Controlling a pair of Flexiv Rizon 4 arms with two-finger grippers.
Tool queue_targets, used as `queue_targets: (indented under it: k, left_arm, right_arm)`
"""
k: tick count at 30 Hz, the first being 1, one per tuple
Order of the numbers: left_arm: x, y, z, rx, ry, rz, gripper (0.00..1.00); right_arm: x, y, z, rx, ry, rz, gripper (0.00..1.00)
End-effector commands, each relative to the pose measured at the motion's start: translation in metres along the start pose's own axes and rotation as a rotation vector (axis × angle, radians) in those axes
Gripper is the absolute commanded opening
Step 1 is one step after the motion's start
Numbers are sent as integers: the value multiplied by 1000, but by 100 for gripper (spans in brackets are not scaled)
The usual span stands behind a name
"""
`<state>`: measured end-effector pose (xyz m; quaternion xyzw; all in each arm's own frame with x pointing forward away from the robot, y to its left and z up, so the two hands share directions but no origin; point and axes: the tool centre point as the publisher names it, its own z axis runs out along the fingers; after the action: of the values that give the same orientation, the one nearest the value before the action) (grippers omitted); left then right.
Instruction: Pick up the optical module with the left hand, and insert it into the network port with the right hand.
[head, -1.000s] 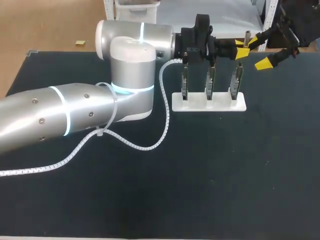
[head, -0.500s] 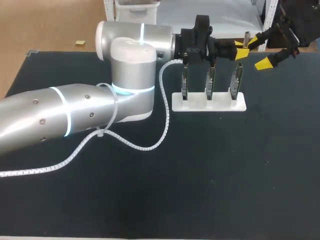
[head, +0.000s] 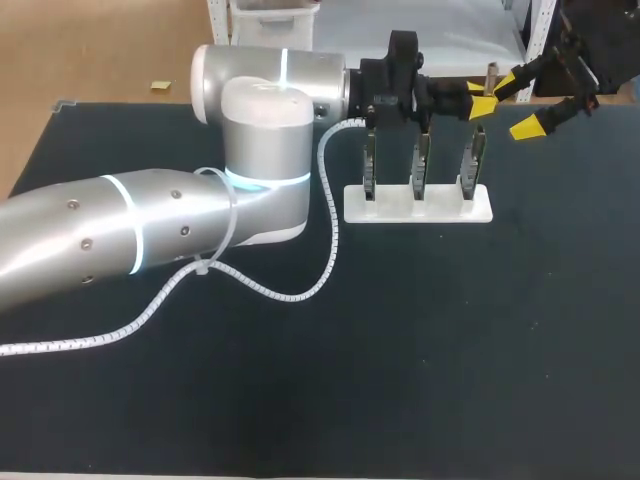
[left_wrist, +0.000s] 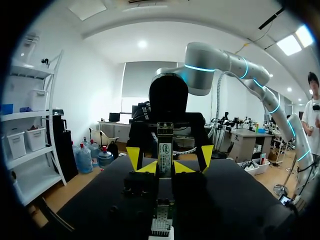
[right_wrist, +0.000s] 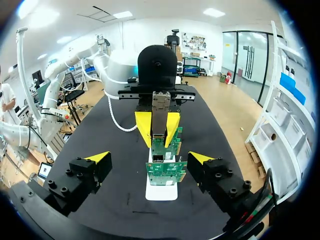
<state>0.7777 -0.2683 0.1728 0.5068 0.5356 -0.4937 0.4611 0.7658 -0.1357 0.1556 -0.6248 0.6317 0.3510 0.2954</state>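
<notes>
Closest to us on the dark worktop (head: 450, 350), our left arm (head: 120, 235) comes in from the left side with a white coiled cable (head: 290, 290) looping off it. Past that, toward the middle, a white stand (head: 418, 208) holds three small circuit boards (head: 418, 165) upright in a row. We take it that the network port sits on one of them, though we cannot pick it out. Beyond the stand and higher up, our left end effector (head: 483, 102) is clamped on the optical module (right_wrist: 160, 112), its two yellow tips pinching the lower part from both sides. The module is therefore off the worktop, in the air about over the stand's right end. Farthest out, our right end effector (head: 517, 105) faces the left one head on with its fingers spread wide. One yellow tip stands to each side of the module, and neither touches it as far as we can tell. The module's long axis looks upright, crosswise to both pairs of fingers, with its upper part standing free above the left tips. In our judgement the handover turns on this. The module lies straight ahead of the right end effector, about in line with the gap between its fingers, and the free upper part is where they could close without catching the left tips. Insertion has not yet begun.
</notes>
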Motion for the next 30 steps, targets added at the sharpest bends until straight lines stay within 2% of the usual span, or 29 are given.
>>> queue_targets:
  k: [1,8,14,22,30]
  left_arm:
    - [0,0,0,-2,1,-1,0]
    - [0,0,0,-2,1,-1,0]
    - [0,0,0,-2,1,-1,0]
    - [0,0,0,-2,1,-1,0]
    - [0,0,0,-2,1,-1,0]
  right_arm:
    - [0,2,0,4,1,0,100]
    - [-1,-4,-6,28,-11,10,100]
    - [-13,-10,-21,59,-19,-16,100]
    - [-35,-15,-33,50,-89,-28,100]
    - [-46,-16,-27,23,-73,-50,100]
